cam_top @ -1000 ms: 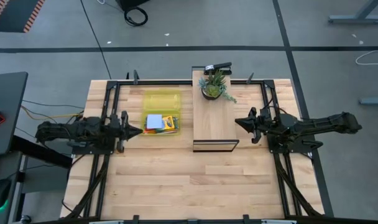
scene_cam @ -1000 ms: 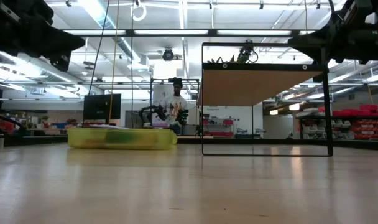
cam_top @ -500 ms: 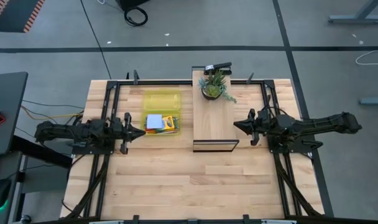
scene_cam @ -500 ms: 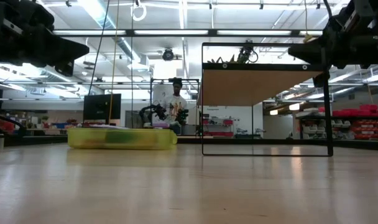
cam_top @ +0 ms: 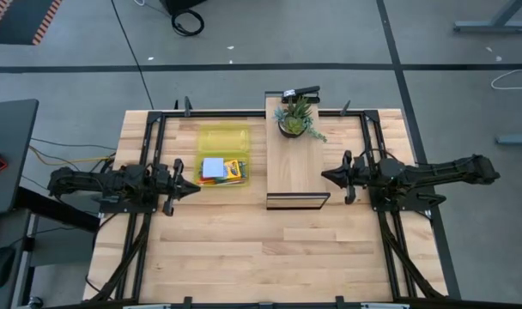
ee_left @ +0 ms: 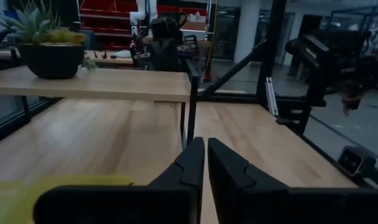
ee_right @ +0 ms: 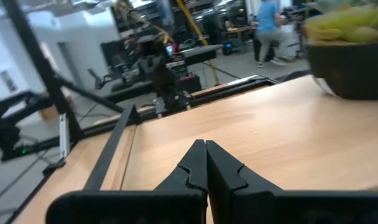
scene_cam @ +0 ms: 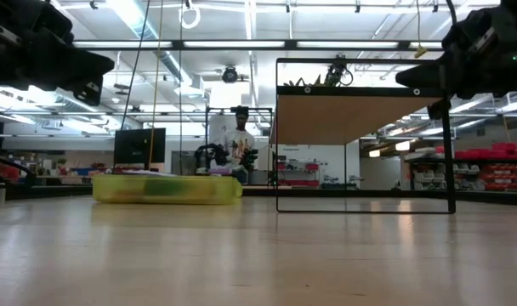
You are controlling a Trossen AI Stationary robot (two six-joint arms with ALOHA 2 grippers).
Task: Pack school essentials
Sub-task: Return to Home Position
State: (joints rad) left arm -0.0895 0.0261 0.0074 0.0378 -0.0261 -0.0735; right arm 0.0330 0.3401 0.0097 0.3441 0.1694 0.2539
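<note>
A yellow see-through case (cam_top: pixel 224 142) lies flat on the table left of centre, low and wide in the low view (scene_cam: pixel 167 188). In its near half lie a pale blue notepad (cam_top: pixel 212 166), a green-and-yellow crayon box (cam_top: pixel 234 167) and orange pencils (cam_top: pixel 215 180). I cannot make out scissors or a red pen. My left gripper (cam_top: pixel 196 183) hovers shut just left of the case's near corner (ee_left: pixel 27 190), above the table (ee_left: pixel 206 155). My right gripper (cam_top: pixel 324 178) hovers shut right of the wooden board (ee_right: pixel 205 155).
A light wooden board (cam_top: pixel 295 167) with a black near edge stands raised on a black frame (scene_cam: pixel 360 119) at table centre. A potted green plant (cam_top: pixel 297 118) sits on its far end. A black rail frame (cam_top: pixel 158 129) runs along the table's sides. A person (scene_cam: pixel 240 136) stands far behind.
My left gripper has shifted slightly toward the near edge and sunk a little. My right gripper has drifted a little toward the near edge and sunk slightly. Both stay shut. The case and its contents have not moved.
</note>
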